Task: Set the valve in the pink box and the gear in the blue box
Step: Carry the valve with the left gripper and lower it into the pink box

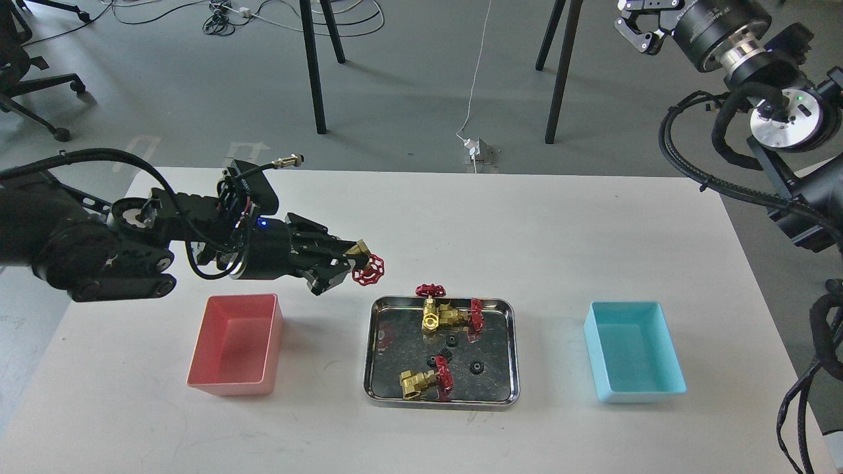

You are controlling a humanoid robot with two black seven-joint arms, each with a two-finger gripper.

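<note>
My left gripper (352, 260) is shut on a brass valve (367, 266) with a dark red handwheel and holds it above the table, between the pink box (217, 378) and the steel tray (375, 388). The pink box sits at the front left, below and left of that gripper, with nothing in it. Three more valves lie in the tray, two at the back (438, 316) and one at the front (421, 382). Four tiny black gears (474, 367) lie among them. The blue box (672, 388) stands at the front right with nothing in it. My right gripper (632, 29) is raised at the top right, far from the table, fingers apart.
The white table (593, 250) carries only the two boxes and the tray. Chair and table legs, cables and a power adapter lie on the grey floor beyond the far edge. My right arm's cables hang along the right edge.
</note>
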